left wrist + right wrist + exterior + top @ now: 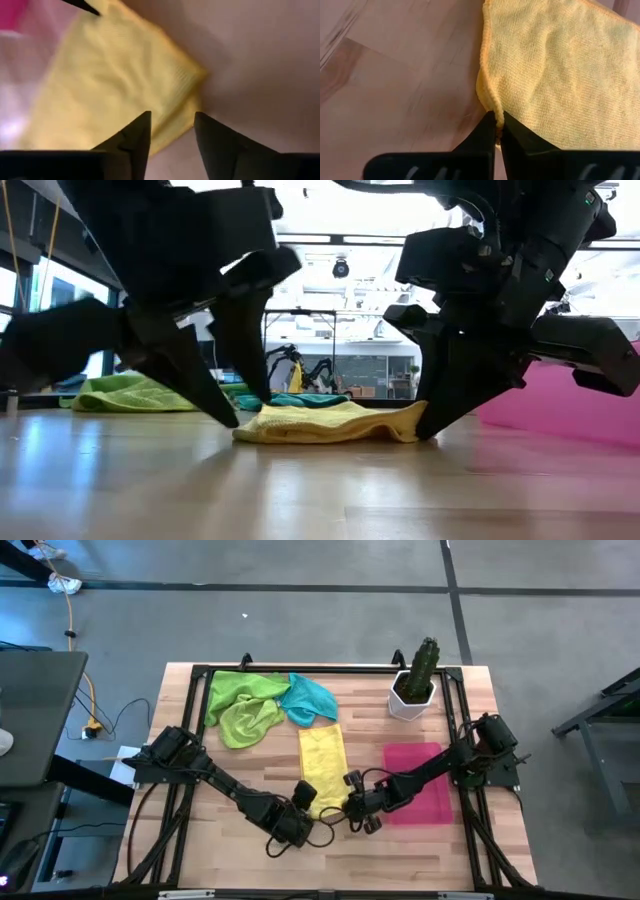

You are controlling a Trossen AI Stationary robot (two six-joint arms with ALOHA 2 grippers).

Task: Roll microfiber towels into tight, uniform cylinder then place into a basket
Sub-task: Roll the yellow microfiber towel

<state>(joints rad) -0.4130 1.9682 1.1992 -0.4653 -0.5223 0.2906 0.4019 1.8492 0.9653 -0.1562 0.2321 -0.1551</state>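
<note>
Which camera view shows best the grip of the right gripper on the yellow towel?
The right wrist view: the right gripper pinches the yellow towel at its edge. The high and low views show only its place; the left wrist view misses the pinch.

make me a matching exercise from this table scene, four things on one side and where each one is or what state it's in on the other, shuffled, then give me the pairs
Things:
1. yellow towel
2. teal towel
3. basket
4. left gripper

Places or states:
A. at the table's far side, beside the lime green towels
B. fingers apart at the yellow towel's near corner
C. lying flat mid-table, its near edge pinched by the right gripper
D. pink-red, on the table's right side, in front of the cactus pot

Pairs: 1-C, 2-A, 3-D, 4-B
</note>
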